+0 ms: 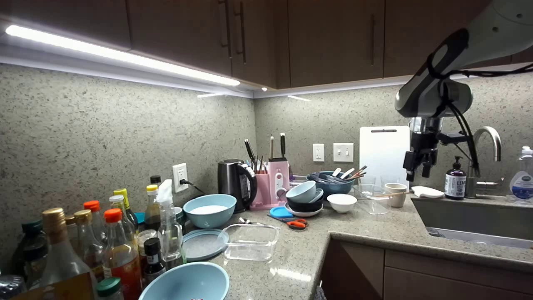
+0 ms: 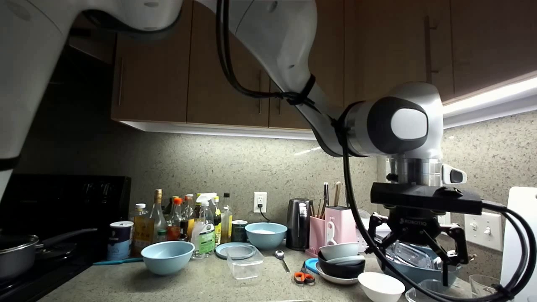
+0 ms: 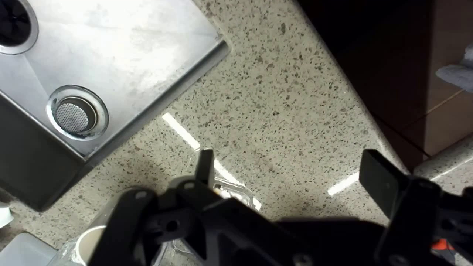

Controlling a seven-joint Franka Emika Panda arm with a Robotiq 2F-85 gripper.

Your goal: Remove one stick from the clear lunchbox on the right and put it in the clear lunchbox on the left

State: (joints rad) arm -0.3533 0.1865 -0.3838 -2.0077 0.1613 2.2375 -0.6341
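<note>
- Nearest in an exterior view, a blue bowl (image 1: 187, 281) and a crowd of bottles (image 1: 118, 246) stand on the speckled counter (image 1: 287, 266), this side of the kettle (image 1: 227, 183).
- The left-hand clear lunchbox (image 1: 250, 250) sits in front of the kettle.
- A pink knife block (image 1: 279, 181) stands just right of the kettle.
- Well right of the kettle, the right-hand clear lunchbox (image 1: 368, 204) stands near a cup (image 1: 396, 201); a thin stick (image 1: 391, 194) seems to lie across it, though the clear walls confuse the view.
- The claw (image 3: 289, 165) hangs above the counter, right of the kettle, its fingers (image 3: 378, 181) spread wide apart.
- The sink (image 1: 479, 216) and tap (image 1: 495, 143) are farther right of the kettle.
- Behind the kettle rises a speckled wall (image 1: 125, 125); above are a lit lamp (image 1: 125, 56) and brown cupboards (image 1: 333, 46).
</note>
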